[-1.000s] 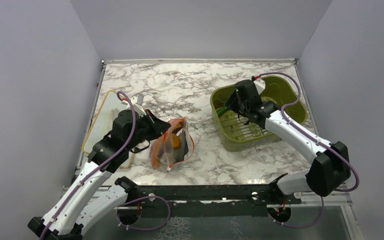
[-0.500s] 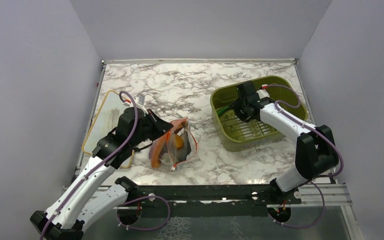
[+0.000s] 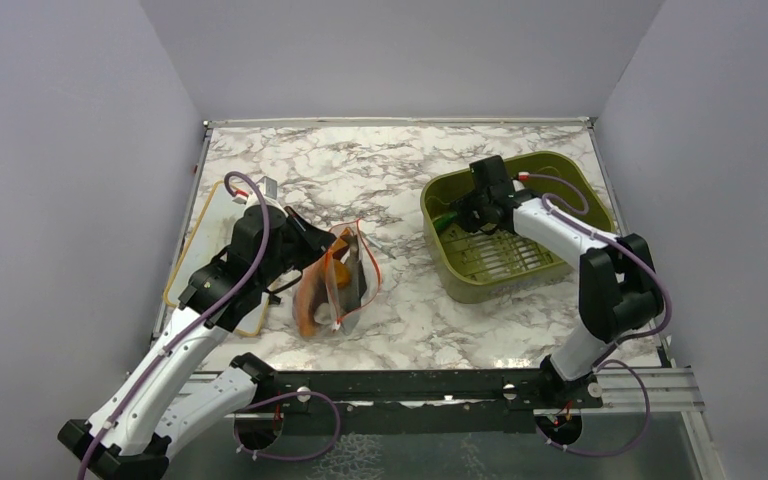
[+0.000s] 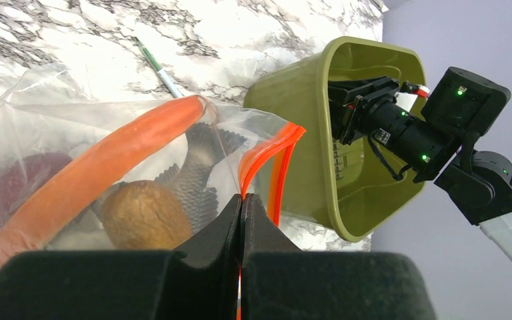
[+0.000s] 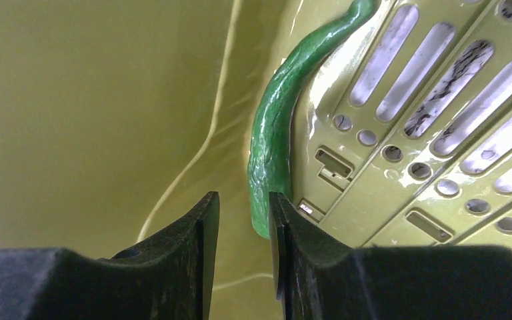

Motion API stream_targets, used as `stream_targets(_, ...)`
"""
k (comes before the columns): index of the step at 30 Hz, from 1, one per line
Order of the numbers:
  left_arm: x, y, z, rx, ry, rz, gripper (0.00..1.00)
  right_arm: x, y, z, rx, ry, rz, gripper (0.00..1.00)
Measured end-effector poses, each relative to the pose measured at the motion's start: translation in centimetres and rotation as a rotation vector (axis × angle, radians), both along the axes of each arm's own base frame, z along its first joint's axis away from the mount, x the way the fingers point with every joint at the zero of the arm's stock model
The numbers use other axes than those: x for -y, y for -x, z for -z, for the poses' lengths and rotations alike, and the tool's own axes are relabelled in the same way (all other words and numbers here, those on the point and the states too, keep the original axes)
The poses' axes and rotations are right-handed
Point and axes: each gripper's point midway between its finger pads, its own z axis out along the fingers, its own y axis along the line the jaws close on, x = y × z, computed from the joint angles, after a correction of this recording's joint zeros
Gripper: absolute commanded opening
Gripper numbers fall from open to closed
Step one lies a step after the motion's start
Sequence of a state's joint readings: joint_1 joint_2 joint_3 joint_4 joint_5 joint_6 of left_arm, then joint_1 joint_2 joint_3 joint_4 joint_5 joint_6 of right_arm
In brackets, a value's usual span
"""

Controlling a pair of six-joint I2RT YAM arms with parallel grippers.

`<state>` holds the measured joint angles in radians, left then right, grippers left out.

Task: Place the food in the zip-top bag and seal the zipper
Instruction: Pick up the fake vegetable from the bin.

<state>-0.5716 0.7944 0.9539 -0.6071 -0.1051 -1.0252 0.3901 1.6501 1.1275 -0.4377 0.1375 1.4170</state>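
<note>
The clear zip-top bag (image 3: pixel 338 285) lies mid-table, its mouth lifted. My left gripper (image 3: pixel 322 252) is shut on its red-orange zipper strip (image 4: pixel 267 157); the pinch shows in the left wrist view (image 4: pixel 242 200). Inside the bag are a long orange piece (image 4: pixel 107 167), a round brown piece (image 4: pixel 143 213), a dark red-purple piece (image 4: pixel 13 190) and a grey scaly piece (image 4: pixel 197 167). My right gripper (image 3: pixel 460 212) is open inside the olive-green tub (image 3: pixel 570 165). In the right wrist view (image 5: pixel 243 207) a long green food piece (image 5: pixel 273 147) lies just ahead, its tip between the fingertips.
A tan-rimmed white board (image 3: pixel 200 235) lies left of the bag, under my left arm. A thin green-and-white stick (image 4: pixel 157 67) lies on the marble beyond the bag. The tub's slotted floor (image 5: pixel 427 133) and wall (image 5: pixel 73 100) enclose my right gripper.
My left gripper has barely moved, still holding the bag's mouth up. My right gripper has moved down toward the tub's left corner by the green piece.
</note>
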Motion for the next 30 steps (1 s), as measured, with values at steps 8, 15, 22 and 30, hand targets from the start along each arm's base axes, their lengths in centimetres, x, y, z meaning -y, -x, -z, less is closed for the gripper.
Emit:
stream_targets(8,-0.4,-0.3,0.4,-0.003,-0.023,-0.018,0.0,-0.8,-0.3,2.4,-0.065,-0.049,0.027,0.34)
stream_targets(15,-0.4,-0.3,0.4,-0.003,-0.024,-0.022,0.0,-1.1,-0.9,3.3,-0.084,-0.053,0.034,0.35)
stream_targets(22,-0.5,-0.4,0.4,-0.001,-0.028,-0.028,0.0,-1.3,-1.1,4.7,-0.114,-0.046,0.032,0.37)
stream_targets(30,-0.7,-0.2,0.0,0.01,-0.019,-0.03,0.0,-1.6,-1.9,5.0,-0.115,-0.038,0.023,0.33)
